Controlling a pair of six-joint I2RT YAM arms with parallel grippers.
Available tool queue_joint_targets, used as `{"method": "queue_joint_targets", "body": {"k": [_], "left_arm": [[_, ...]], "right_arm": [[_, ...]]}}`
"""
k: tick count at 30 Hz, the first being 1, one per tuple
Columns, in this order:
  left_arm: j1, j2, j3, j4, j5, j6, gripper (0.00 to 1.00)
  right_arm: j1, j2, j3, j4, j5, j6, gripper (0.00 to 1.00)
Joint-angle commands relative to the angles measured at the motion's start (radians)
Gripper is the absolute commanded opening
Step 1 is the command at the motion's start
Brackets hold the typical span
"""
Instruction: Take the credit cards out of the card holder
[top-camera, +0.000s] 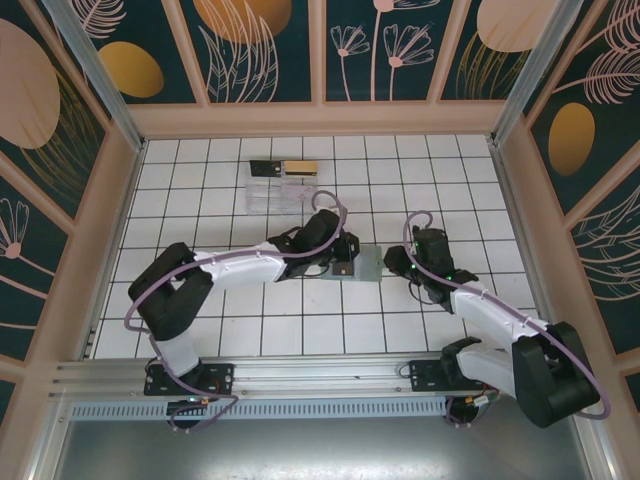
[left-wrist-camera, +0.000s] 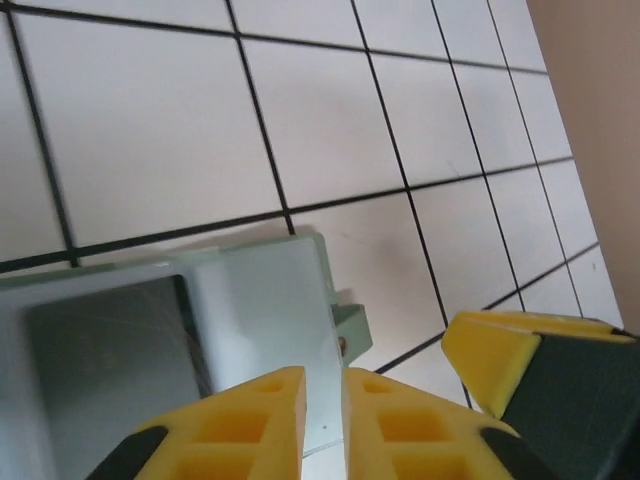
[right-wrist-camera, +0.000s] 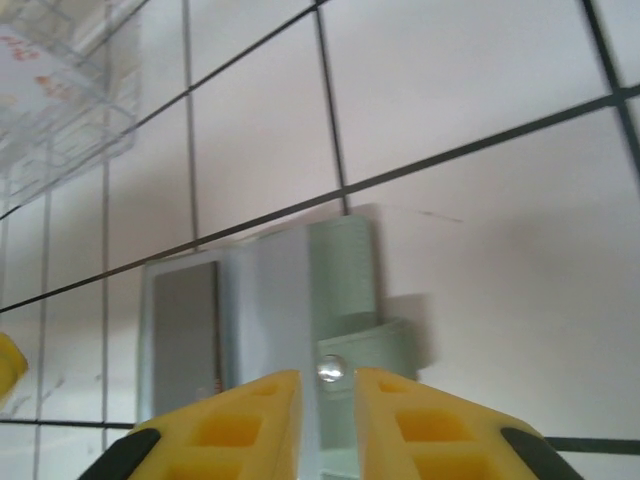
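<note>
The left gripper (left-wrist-camera: 322, 425) is nearly closed above a thin edge of the holder (left-wrist-camera: 260, 310). The right gripper (right-wrist-camera: 328, 430) is drawn in to a narrow gap over the opposite edge, right at the strap's snap (right-wrist-camera: 330, 370). The holder sits between them at mid-table, on the tiles. Neither gripper holds it yet; once both grip its soft panel edges, if the arms pull apart unevenly an edge may slide out of the pads and the holder may drop or fold shut. Pinching near the snap could also press the pocket closed and trap whatever is inside. Both grippers are empty, so either is free to draw out a card. Counted: one holder and two grippers over it. One grey face (right-wrist-camera: 185, 320) shows in its pocket, which may be a card or a window. One gold card (top-camera: 300, 168) lies on one clear box (top-camera: 268, 195) well behind, with a darker flat piece (top-camera: 264, 167) beside it that I cannot identify.
</note>
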Motion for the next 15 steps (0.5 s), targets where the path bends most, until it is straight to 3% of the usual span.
{"method": "queue_joint_targets", "body": {"k": [1, 7, 15], "left_arm": [[0.03, -0.031, -0.065, -0.074, -0.093, 0.034, 0.02], [0.073, 0.011, -0.116, -0.033, -0.038, 0.033, 0.0], [0.084, 0.072, -0.119, -0.009, -0.008, 0.033, 0.0]], "right_arm": [[0.028, 0.013, 0.048, 0.088, -0.092, -0.023, 0.22], [0.07, 0.163, 0.106, 0.151, -0.19, -0.01, 0.11], [0.054, 0.334, 0.141, 0.212, -0.338, 0.003, 0.11]]}}
